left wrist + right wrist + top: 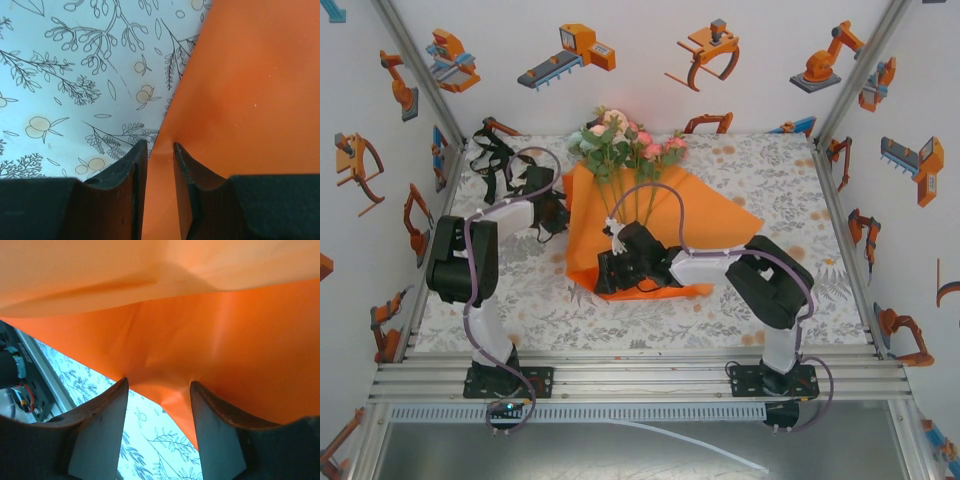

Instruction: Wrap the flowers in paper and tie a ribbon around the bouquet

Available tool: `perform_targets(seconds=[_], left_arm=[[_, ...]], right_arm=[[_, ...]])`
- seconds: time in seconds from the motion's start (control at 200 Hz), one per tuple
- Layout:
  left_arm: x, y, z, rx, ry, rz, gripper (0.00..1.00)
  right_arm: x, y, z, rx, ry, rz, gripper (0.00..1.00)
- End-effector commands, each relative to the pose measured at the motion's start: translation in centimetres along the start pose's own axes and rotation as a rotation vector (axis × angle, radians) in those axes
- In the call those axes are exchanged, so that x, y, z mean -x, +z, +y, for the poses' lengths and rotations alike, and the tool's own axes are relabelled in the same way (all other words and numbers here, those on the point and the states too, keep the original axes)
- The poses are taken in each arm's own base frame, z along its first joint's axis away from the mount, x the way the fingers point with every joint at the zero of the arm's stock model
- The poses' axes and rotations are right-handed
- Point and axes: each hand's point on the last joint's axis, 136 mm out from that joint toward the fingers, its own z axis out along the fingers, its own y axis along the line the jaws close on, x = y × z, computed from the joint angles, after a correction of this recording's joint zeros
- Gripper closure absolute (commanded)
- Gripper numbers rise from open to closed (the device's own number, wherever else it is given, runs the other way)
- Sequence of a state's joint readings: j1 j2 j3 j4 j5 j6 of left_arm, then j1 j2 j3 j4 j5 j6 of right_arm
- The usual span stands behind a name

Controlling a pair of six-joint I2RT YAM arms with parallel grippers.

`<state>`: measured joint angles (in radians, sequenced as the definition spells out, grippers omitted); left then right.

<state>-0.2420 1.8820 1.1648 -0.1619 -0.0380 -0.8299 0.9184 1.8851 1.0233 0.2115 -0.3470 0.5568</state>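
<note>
A large bright orange rectangular sheet of thin paper [720, 215] lies across the middle of the table, on a white tablecloth printed with grey leaves and small orange fruit [770, 170]. Its near left part is folded up and rumpled. The bunch of artificial pink, white and peach flowers with green leaves and thin green stems [620, 145] lies on the sheet. The blooms are at the far edge and the stems run toward the near side.

A long narrow black ribbon [492, 165] sits in loose loops at the far left corner, well apart from the paper. Any lettering on it is too small to read.

The left gripper [560, 213] is at the paper's left edge. In the left wrist view [159, 146] its two black fingers stand a narrow way apart, straddling that edge. The orange sheet [250, 100] runs through the gap, not visibly pinched, with the printed cloth [75, 75] to its left.

The right gripper [605, 272] is at the near left corner of the sheet. In its wrist view [159, 382] the jaws are partly open and released. A creased fold of orange paper [225, 340] hangs just above and between the fingertips, with the cloth [155, 440] below.

The white walls [640, 80] carry printed pictures of orange robot arms and grippers, with no words that can be read.
</note>
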Motion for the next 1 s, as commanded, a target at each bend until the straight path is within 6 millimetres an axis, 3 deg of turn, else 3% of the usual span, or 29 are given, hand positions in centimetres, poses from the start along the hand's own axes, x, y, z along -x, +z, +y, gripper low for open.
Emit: perform_targets(seconds=[0.0, 0.065, 0.185, 0.305, 0.491, 0.606, 0.716, 0.991], left_arm=[[0.8, 0.4, 0.1, 0.008, -0.044, 0.003, 0.7], [0.7, 0.3, -0.5, -0.037, -0.07, 0.028, 0.73], [-1.4, -0.9, -2.0, -0.143, -0.131, 0.125, 0.74], [-4.6, -2.8, 0.1, -0.142, -0.267, 0.184, 0.74], [-12.0, -5.1, 4.0, -0.082, -0.428, 0.275, 0.74], [-14.4, -6.3, 5.0, -0.079, -0.467, 0.298, 0.74], [-14.6, -7.7, 4.0, -0.121, -0.446, 0.295, 0.74], [-11.3, -11.0, 2.9, -0.155, -0.426, 0.176, 0.69]], right_arm=[[-0.4, 0.0, 0.8, -0.004, -0.073, 0.026, 0.42], [-0.6, 0.1, 0.9, 0.006, -0.082, 0.037, 0.41], [0.0, 0.1, -0.5, -0.07, -0.051, 0.004, 0.52], [0.6, 0.5, -1.4, -0.11, -0.019, -0.01, 0.58], [0.7, 1.0, -2.4, -0.146, 0.017, -0.017, 0.72], [0.8, 1.0, -2.9, -0.162, 0.022, -0.022, 0.8], [0.7, 1.1, -3.2, -0.162, 0.029, -0.014, 0.83], [-0.3, 1.6, -2.3, -0.094, 0.025, 0.022, 0.83]])
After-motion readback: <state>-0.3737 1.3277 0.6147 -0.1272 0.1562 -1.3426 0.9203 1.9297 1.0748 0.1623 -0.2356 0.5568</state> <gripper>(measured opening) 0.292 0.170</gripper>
